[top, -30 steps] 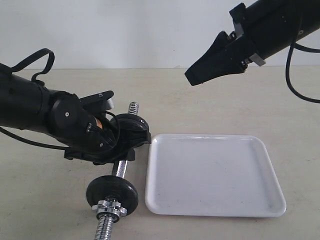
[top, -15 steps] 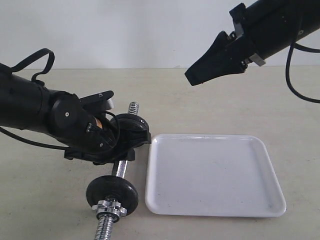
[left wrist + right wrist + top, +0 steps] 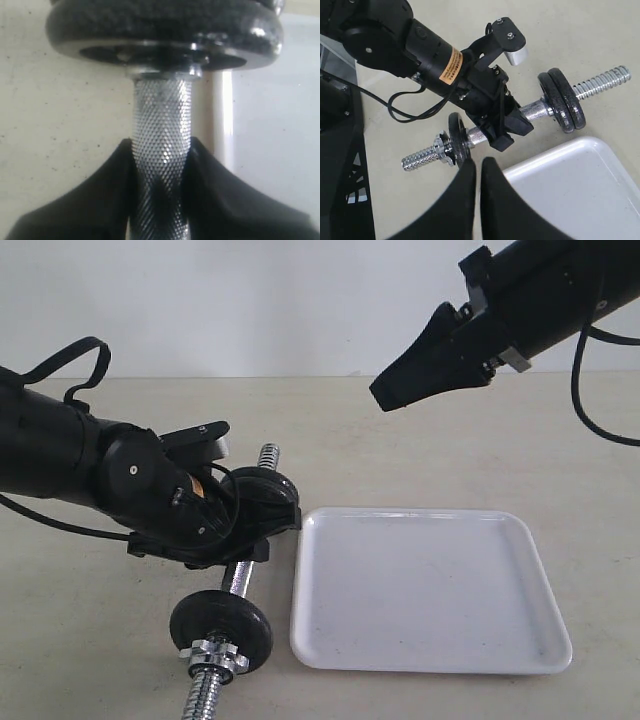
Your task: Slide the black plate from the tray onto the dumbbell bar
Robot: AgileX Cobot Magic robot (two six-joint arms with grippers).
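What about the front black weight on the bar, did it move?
Yes, a tiny bit. The front black weight slid left, away from the white tray, so the gap between them is a little wider.

The exterior camera sits high and looks down across the table (image 3: 90, 660) at the dumbbell bar (image 3: 240, 578) and white tray (image 3: 430, 585), the left wrist camera is pressed close against that bar's knurled grip, and the right wrist camera looks down on both from high up.
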